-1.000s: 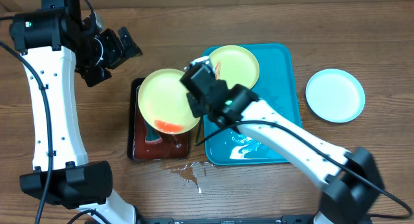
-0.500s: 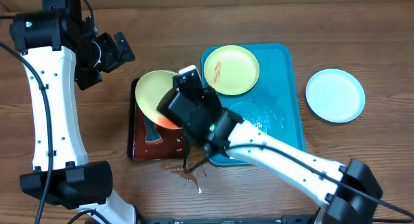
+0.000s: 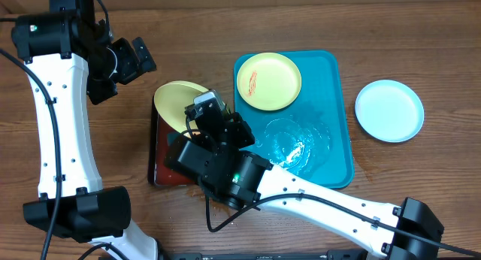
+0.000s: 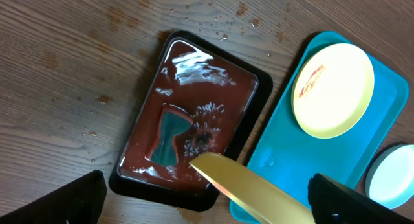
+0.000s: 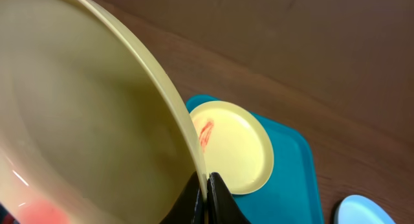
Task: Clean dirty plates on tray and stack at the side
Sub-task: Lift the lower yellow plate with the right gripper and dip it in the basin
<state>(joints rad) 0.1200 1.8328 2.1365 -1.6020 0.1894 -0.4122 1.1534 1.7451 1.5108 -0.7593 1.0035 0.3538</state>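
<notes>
The right gripper (image 5: 206, 185) is clamped on the rim of a yellow plate (image 3: 176, 102), holding it steeply tilted above the black tray (image 4: 143, 107) of red-brown liquid, just beside the left edge of the blue tray (image 3: 338, 140). The left gripper (image 3: 120, 68) hangs empty, jaws spread wide, over the far left of the table (image 3: 421, 34). A second yellow plate (image 3: 269, 81) with a red smear lies in the blue tray's far left corner, and a light blue plate (image 3: 389, 110) rests on the table off its right edge.

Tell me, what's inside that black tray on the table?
Dark red-brown liquid fills the black tray, with a teal shape sunk in it. The tilted yellow plate covers one corner from overhead, but the left wrist view shows liquid there too.
</notes>
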